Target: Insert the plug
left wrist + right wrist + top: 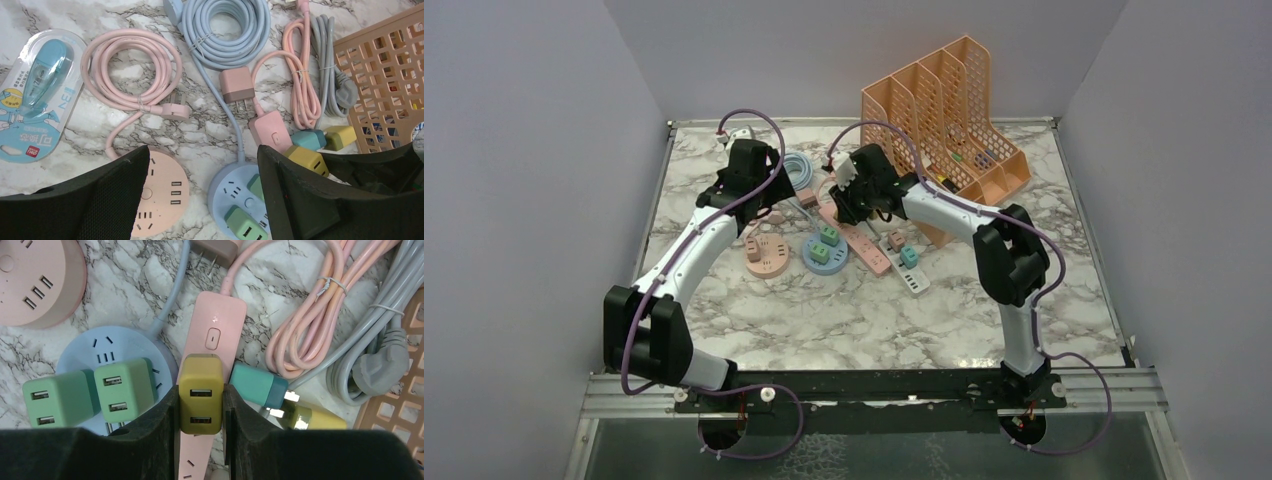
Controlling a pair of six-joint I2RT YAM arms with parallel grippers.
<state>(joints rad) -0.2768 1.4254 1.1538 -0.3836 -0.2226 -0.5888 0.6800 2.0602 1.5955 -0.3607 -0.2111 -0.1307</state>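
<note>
My right gripper (201, 407) is shut on an olive-yellow plug (200, 372) with two USB ports, one finger on each side. The plug stands over the pink power strip (216, 315), just below its switch; its prongs are hidden. The left wrist view shows the same yellow plug (306, 159) at the strip's end (270, 131). My left gripper (202, 160) hangs open above the gap between a pink round socket (165, 192) and a blue round socket (235, 187), holding nothing. From above, both grippers (759, 212) (849, 205) sit mid-table.
Two green plugs (122, 387) stand in the blue socket. A teal plug (255, 384) and another yellow one (315, 419) lie right of the strip. Coiled pink (131, 70), blue (227, 30) and grey (370, 365) cables, a packaged correction tape (35, 95) and an orange file rack (949, 110) crowd the back.
</note>
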